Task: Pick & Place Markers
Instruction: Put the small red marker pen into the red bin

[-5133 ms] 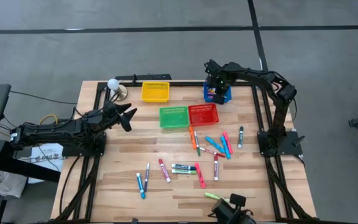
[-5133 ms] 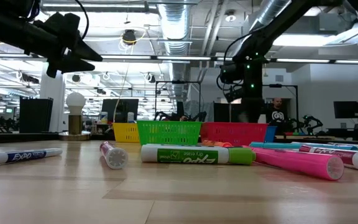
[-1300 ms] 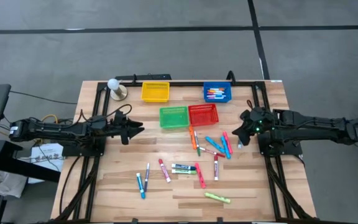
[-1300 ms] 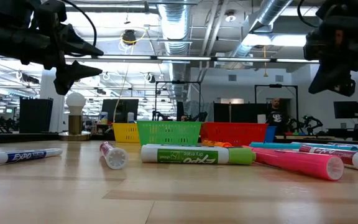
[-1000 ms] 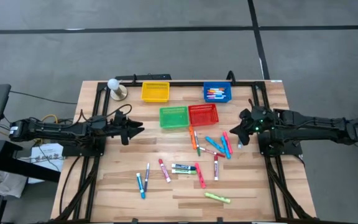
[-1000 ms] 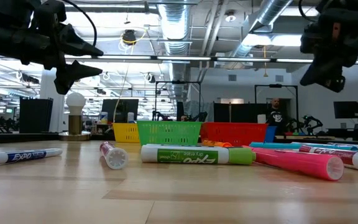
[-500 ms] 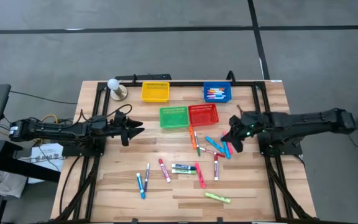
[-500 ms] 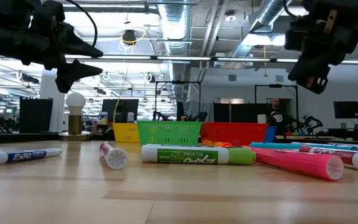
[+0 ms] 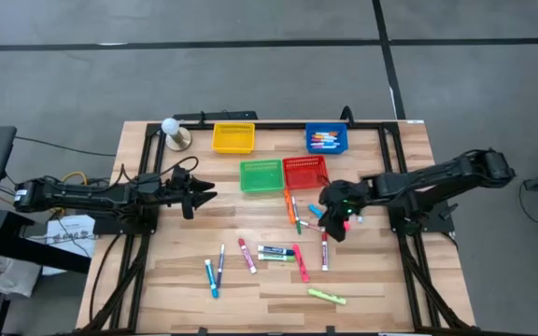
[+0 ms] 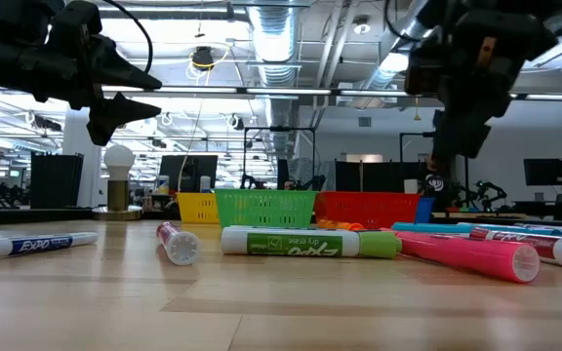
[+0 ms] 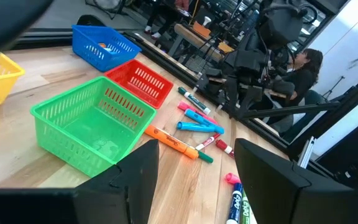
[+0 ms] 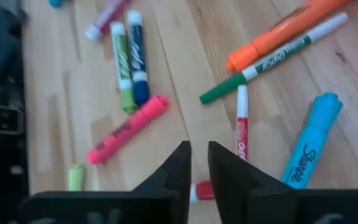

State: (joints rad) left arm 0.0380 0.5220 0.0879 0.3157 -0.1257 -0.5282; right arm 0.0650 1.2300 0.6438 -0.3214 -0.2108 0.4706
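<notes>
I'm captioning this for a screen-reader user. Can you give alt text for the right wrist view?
The right gripper, fingers nearly together and empty, hovers over markers scattered on the wooden table: a red-and-white one just ahead, with orange, green-tipped, light blue and pink ones around.

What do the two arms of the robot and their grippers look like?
Both arms are dark, nearly black, and made of jointed segments. The left arm carries a thin black cable that loops above its wrist, and its gripper ends in two pointed dark fingers. The right arm shows a small green light near its gripper. In its wrist view the fingers are flat, dark and tapered.
</notes>
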